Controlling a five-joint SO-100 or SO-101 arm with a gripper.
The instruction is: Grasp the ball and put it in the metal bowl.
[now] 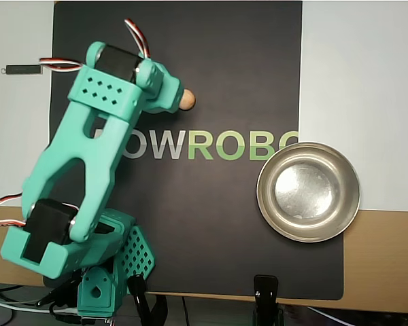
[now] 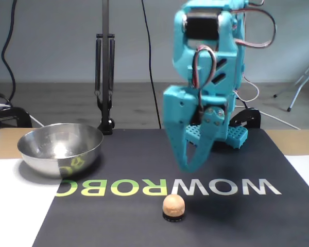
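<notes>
In the fixed view we saw the turquoise plastic two-finger claw (image 2: pixel 188 167) pointing down above the black mat (image 2: pixel 237 221), its tips brought to a narrow point with only a thin gap between the fingers; we could not tell for certain whether they were fully closed, and nothing was held between them. Just below and slightly to the left of the tips in that view, the small light tan wooden ball (image 2: pixel 173 205) sat on the mat, on a small dark ring, apart from the fingers. From the overhead view the ball (image 1: pixel 187 100) peeked out just to the right of the claw's head (image 1: pixel 168 97), which covered part of it. The round shiny steel bowl (image 2: pixel 60 147) stood well apart from the claw, far to its left in the fixed view, on the mat's edge near the white sheet (image 2: pixel 15 206). In the overhead view the bowl (image 1: pixel 308 192) lay well to the right of and below the claw. The white and green lettering (image 2: pixel 170 187) on the mat ran between the claw tips and the ball in the fixed view.
</notes>
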